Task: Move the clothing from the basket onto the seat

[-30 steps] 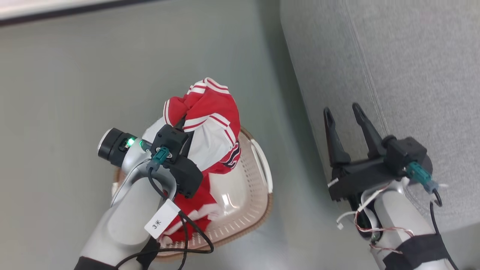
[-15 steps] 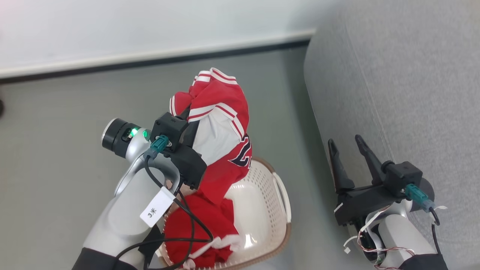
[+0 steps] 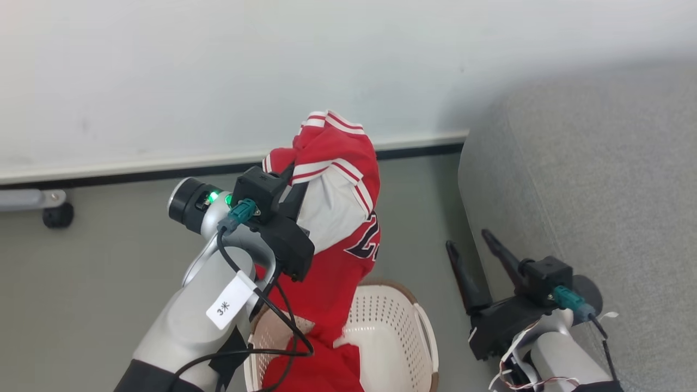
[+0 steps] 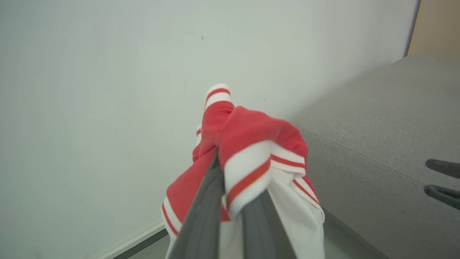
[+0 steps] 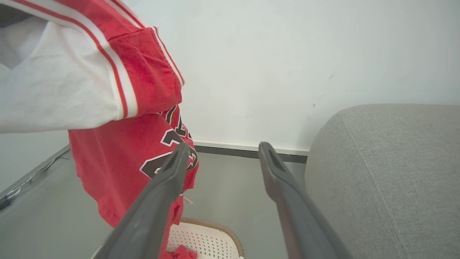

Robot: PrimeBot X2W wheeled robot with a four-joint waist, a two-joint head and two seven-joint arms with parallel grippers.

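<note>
Left jaws: pinched shut on a bunched fold of the jersey (image 4: 251,144), whose striped trim spills over their tips.
Right jaws: spread wide with nothing between them, as they were a second ago.
What changed: the left jaws have risen. A second ago the jersey sat crumpled just over the basket (image 3: 395,321). Now it hangs full length beneath the jaws with its dark number showing. The head camera has also tilted up, so the wall's (image 3: 218,81) arrival in view is not a move of the things.
Clothing: the jersey's hem dangles at about the basket's rim; whether it has cleared the rim cannot be told. Another red garment (image 5: 181,252) lies in the basket, under the left jaws.
Seat: the grey seat (image 3: 599,190) lies to the right of the left jaws, well apart from them and just beside the right jaws.
Meaning for the task: the lift looks about done. The carry across to the seat comes next, and a trailing hem could snag the rim. The second garment still needs its own trip.
</note>
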